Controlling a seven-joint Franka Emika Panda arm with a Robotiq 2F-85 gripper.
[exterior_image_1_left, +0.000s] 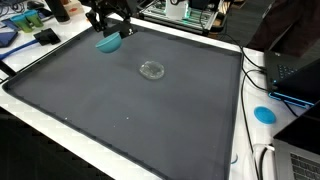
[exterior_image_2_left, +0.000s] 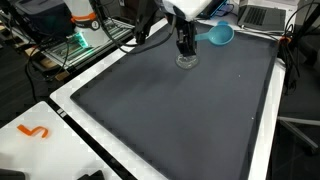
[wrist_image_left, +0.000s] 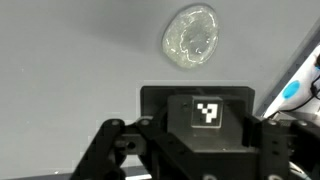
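Blue bowl (exterior_image_1_left: 108, 43) is held above the dark table (exterior_image_1_left: 150, 120) by the tool (exterior_image_1_left: 109, 32). A clear glass dish (exterior_image_1_left: 151, 69) lies nearby. The tool is clenched on the bowl.

Small clear round dish (exterior_image_1_left: 152, 70), lying flat on dark mat (exterior_image_1_left: 150, 115)

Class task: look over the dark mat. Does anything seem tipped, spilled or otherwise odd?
The blue bowl appears tilted rather than flat, held in the gripper above the mat. The clear dish lies flat mid-mat. No spill shows.
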